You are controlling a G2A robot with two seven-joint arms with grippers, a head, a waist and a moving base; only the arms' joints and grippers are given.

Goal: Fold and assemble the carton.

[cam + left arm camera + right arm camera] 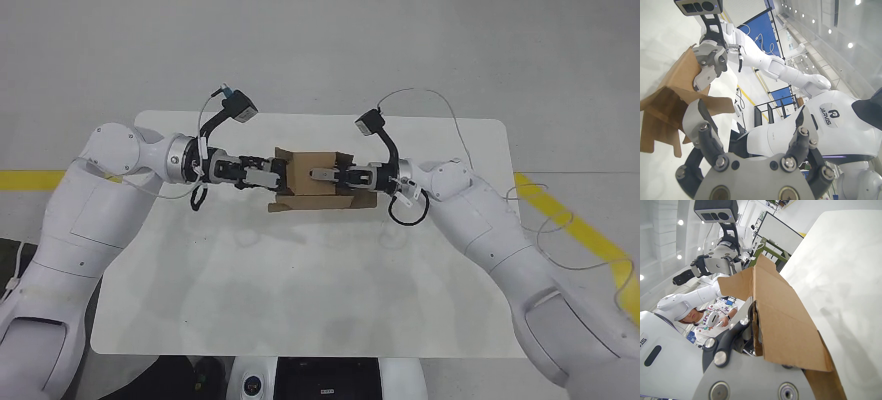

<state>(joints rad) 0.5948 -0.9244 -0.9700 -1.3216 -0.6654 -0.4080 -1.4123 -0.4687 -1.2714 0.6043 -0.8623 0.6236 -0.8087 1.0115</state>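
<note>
Closest to the overhead camera, two white robot arms stretch in from the lower corners of the frame and meet over the far half of a white, round-cornered counter (300,300). Grey floor (420,50) surrounds the counter, crossed by a yellow tape stripe (25,180) at the frame's left edge. Behind the arms, the left wrist view shows a tall hall with round ceiling lamps (849,45), blue wall panels (761,32) and a black metal rack (770,111).

In the upper centre of the top view, a brown corrugated cardboard carton (315,182) sits partly opened between the two claws, its flaps standing out. It hangs well above the counter.

From the frame's left, the left arm lies nearly level, wrist pointing at the carton. Its left claw (275,177) is spread wide. One white, black-padded finger (691,117) touches a loose flap (719,106), and the other finger is well apart from the cardboard. From the right, the right arm bends at the elbow, and its right claw (325,175) is pinching the carton's side wall.
</note>
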